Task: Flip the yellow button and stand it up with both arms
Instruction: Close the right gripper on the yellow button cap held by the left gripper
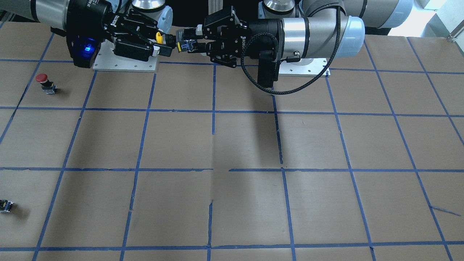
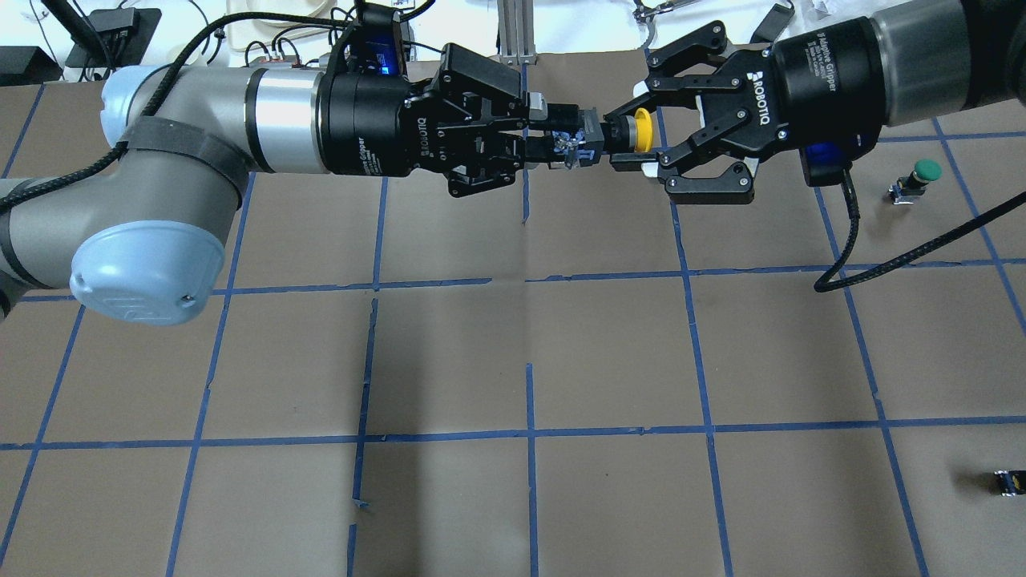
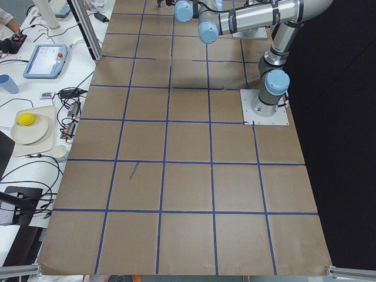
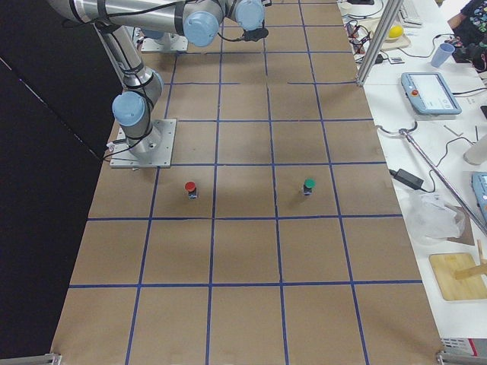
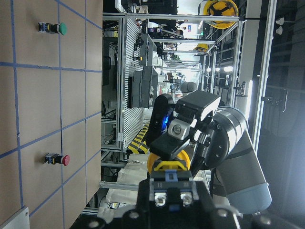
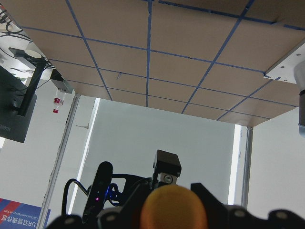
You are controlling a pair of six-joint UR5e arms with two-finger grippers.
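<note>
The yellow button (image 2: 640,133) is held level in the air between the two grippers, above the middle of the table. Its yellow cap points to my right gripper and its grey and black body to my left gripper. My left gripper (image 2: 563,145) is shut on the body (image 1: 184,43). My right gripper (image 2: 629,136) is shut on the cap (image 1: 158,37). The cap also shows in the left wrist view (image 5: 167,165) and blurred in the right wrist view (image 6: 174,208).
A red-capped button (image 1: 43,82) and a green-capped button (image 2: 922,173) stand on the table on the right arm's side. The green-capped one stands nearer the far edge. The arms' base plates (image 1: 125,61) sit at the robot-side edge.
</note>
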